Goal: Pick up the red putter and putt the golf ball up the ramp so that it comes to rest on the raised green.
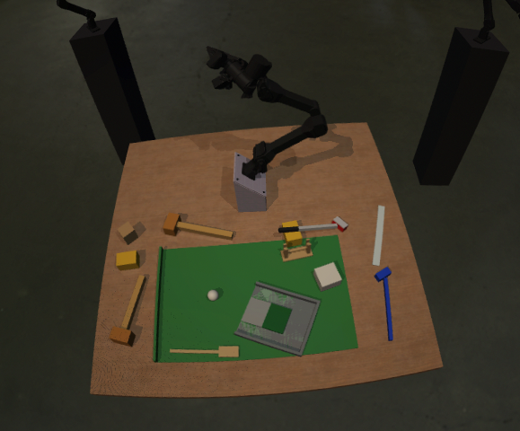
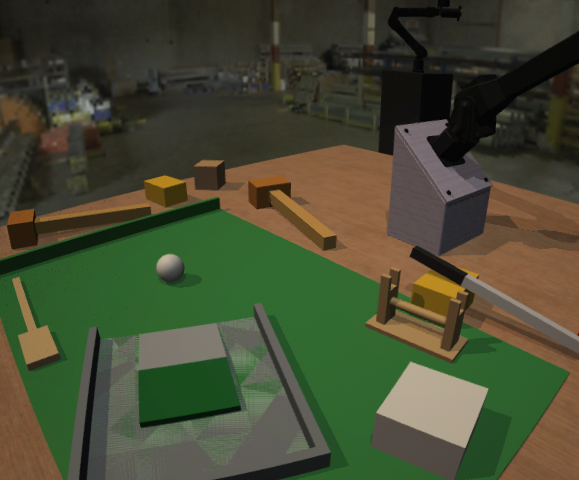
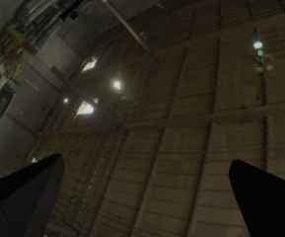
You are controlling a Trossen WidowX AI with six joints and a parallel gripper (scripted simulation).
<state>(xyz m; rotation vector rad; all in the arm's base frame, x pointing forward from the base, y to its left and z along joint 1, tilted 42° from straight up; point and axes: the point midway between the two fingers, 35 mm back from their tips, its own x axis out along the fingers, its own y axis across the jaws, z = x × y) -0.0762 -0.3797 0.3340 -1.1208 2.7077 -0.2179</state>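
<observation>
The red putter [image 1: 318, 227] [image 2: 522, 311] has a black grip, a pale shaft and a red-and-white head. Its grip end lies over a yellow block [image 1: 294, 238] [image 2: 436, 295], and its head is toward the table's right side. The white golf ball [image 1: 212, 294] [image 2: 170, 268] is on the green mat [image 1: 189, 268] [image 2: 299, 289], left of the ramp. The light grey ramp [image 1: 255, 311] [image 2: 180, 345] leads to the dark raised green [image 1: 277, 318] [image 2: 188, 391]. My gripper [image 1: 212, 66] [image 3: 150, 167] is open and empty, raised behind the base, far from the putter. The wrist view shows the ceiling.
A wooden rack [image 1: 296, 253] [image 2: 418, 335] stands beside the yellow block. A white block [image 1: 327, 275] [image 2: 431, 403] is right of it. Grey walls [image 1: 296, 296] [image 2: 284, 372] border the green. A blue mallet [image 1: 388, 306] lies right, and two wooden mallets [image 1: 204, 229] [image 1: 133, 301] lie behind and left.
</observation>
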